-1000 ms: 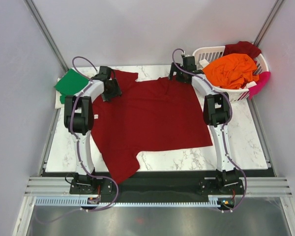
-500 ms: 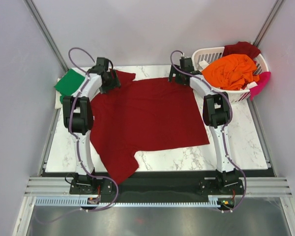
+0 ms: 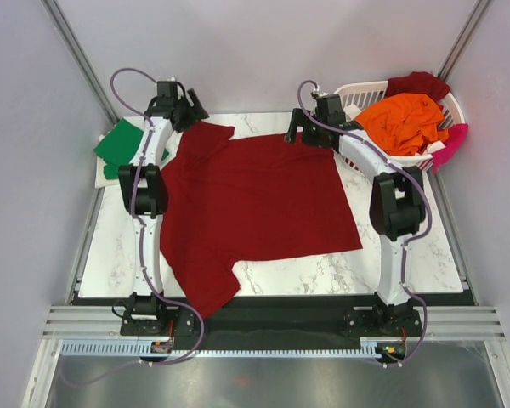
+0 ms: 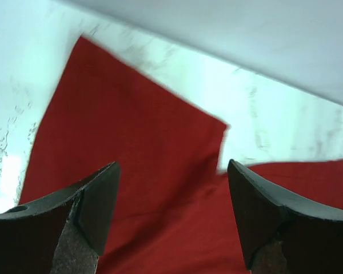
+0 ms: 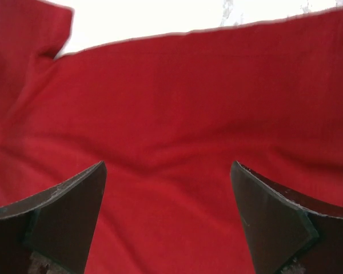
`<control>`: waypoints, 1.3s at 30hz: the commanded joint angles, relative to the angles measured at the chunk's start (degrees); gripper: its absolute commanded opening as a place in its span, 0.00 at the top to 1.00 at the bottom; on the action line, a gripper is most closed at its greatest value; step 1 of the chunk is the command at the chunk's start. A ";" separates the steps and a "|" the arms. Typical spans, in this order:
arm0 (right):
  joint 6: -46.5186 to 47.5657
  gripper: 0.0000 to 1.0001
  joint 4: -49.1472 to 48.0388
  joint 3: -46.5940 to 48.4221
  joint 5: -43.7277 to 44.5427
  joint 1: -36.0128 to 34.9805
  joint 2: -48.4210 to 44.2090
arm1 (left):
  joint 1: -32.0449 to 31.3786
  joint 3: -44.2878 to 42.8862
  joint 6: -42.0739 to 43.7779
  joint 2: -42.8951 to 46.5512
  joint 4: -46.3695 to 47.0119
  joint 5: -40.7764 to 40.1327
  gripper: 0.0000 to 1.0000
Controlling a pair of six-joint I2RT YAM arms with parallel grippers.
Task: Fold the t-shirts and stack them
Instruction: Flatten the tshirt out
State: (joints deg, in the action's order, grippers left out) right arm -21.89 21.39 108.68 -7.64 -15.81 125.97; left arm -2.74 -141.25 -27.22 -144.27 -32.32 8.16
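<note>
Dark red t-shirt (image 3: pixel 255 200), smooth cloth, lies flat on the marble table (image 3: pixel 323 272). Both arms stretch to its far edge, left gripper (image 4: pixel 172 165) above the sleeve, right gripper (image 5: pixel 168 165) above the body, jaws wide, empty.

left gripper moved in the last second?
Yes. The left gripper has moved away from its base, from over the dark red t-shirt sleeve out to the table's far edge, jaws open.

Five t-shirts (image 3: pixel 255 195) — one basket (image 3: pixel 361 88) (holding three), two arms (image 3: pixel 144 191).
</note>
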 commanded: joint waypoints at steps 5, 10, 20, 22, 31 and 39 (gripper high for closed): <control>-1.31 0.02 -7.94 -19.11 -3.52 -0.18 -15.39 | 2.66 -0.87 -7.58 -7.69 6.73 9.76 0.16; -1.66 0.02 -8.47 -21.58 -5.28 -0.36 -16.28 | 4.68 -0.60 -11.27 -9.63 10.17 10.73 0.16; -1.05 0.02 -8.29 -24.39 -5.37 -0.27 -17.25 | 5.73 -4.38 -22.86 -17.62 15.96 7.31 0.17; -0.70 0.02 -8.20 -25.01 -5.37 -0.27 -17.08 | 6.17 -6.40 -24.54 -20.25 16.93 6.25 0.17; 1.32 0.02 -7.85 -26.24 -4.84 -0.36 -20.06 | 7.76 -8.34 -31.05 -20.45 32.31 5.79 0.08; 2.02 0.02 -6.27 -26.41 3.38 -3.08 -30.42 | 6.00 1.99 -28.50 3.84 37.33 12.57 0.00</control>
State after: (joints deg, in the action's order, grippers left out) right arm -21.28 15.57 82.35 -9.85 -16.86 102.76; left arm 4.32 -142.93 -55.88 -158.50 -0.99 16.69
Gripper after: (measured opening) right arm 0.979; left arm 0.994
